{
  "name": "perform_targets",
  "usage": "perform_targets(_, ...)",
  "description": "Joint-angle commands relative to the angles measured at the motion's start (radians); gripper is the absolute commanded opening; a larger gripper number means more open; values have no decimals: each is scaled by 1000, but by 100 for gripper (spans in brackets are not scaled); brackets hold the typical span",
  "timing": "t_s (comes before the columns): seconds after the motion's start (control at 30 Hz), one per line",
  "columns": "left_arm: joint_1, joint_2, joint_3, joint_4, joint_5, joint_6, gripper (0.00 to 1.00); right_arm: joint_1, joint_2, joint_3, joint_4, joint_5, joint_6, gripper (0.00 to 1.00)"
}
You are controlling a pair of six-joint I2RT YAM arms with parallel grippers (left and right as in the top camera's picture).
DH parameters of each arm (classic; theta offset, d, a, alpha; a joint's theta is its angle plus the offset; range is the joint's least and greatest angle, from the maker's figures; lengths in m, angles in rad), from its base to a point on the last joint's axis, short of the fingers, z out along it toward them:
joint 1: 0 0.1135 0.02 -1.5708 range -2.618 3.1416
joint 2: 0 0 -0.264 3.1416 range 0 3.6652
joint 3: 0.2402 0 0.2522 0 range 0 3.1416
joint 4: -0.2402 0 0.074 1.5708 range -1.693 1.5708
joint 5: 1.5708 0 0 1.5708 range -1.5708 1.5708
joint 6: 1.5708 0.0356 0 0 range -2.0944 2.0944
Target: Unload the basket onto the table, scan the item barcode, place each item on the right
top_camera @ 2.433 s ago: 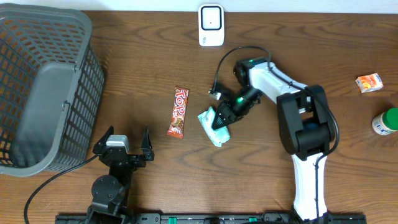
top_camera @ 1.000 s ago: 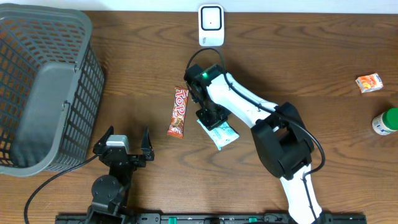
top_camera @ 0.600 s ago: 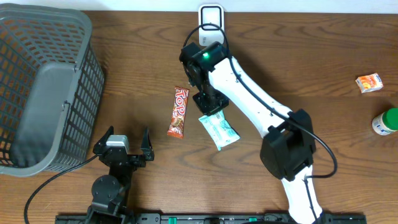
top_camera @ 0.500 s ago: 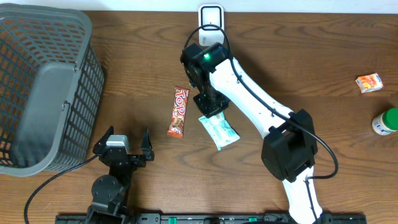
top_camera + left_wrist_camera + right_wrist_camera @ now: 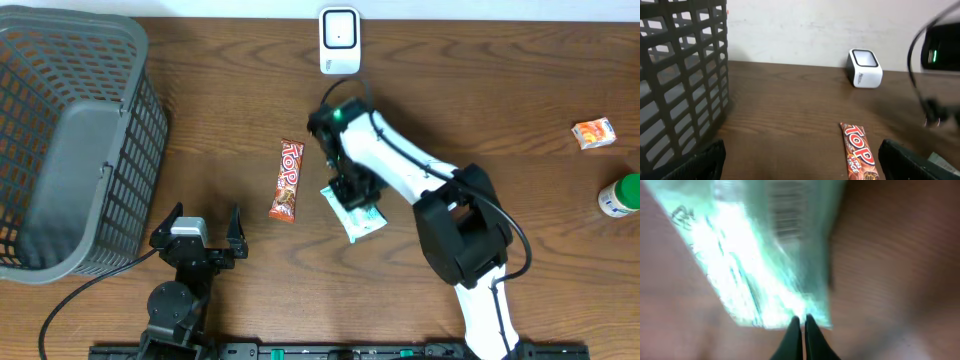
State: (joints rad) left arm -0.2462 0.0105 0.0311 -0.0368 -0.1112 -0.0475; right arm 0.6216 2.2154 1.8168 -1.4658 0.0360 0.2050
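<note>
Right jaws clenched at edge of green packet (image 5: 352, 212), mid-table; grip unconfirmed. Left jaws released, idle. Pickup step: next you open right jaws and move off, packet stays on table.

Even bright lighting, soft shadows, right wrist view heavily motion-blurred, glare on green packet (image 5: 755, 255)
</note>
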Motion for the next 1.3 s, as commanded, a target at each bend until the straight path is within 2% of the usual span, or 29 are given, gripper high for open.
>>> perform_targets(0.0,-4,-6,-27,-22,-20,13,98,-44,-13,211,-70,32,25,48)
perform_targets(0.03,-4,-6,-27,-22,-20,13,98,-56,-13,256,-94,1,30,99)
perform_targets(0.1,-4,-7,-27,-22,-20,13,98,-74,-13,288,-105,-103,-7,99)
perform_targets(0.2,-4,-6,-27,-22,-20,13,98,-88,-11,270,-98,-286,-171,99)
perform_targets(0.3,-4,-6,-27,-22,-20,13,98,-80,-11,239,-97,-326,-220,99)
perform_targets(0.4,-4,-6,-27,-22,-20,13,98,-34,-11,232,-119,-226,-143,99)
perform_targets(0.43,-4,-6,-27,-22,-20,13,98,8,-11,232,-117,-63,-51,99)
perform_targets(0.5,-4,-6,-27,-22,-20,13,98,62,-11,229,-109,138,58,99)
perform_targets(0.57,-4,-6,-27,-22,-20,13,98,109,-11,209,-82,234,124,99)
perform_targets(0.77,-4,-6,-27,-22,-20,13,98,214,-11,21,53,238,200,98)
perform_targets(0.87,-4,-6,-27,-22,-20,13,98,215,-11,-5,63,217,243,97)
perform_targets(0.97,-4,-6,-27,-22,-20,13,98,168,-51,-1,58,107,270,99)
perform_targets(1.07,-4,-6,-27,-22,-20,13,98,83,-153,-1,37,36,309,99)
perform_targets(1.2,-4,-6,-27,-22,-20,13,98,-5,-338,-1,-34,180,412,99)
perform_targets(1.27,-4,-6,-27,-22,-20,13,98,-36,-506,-1,-71,249,435,99)
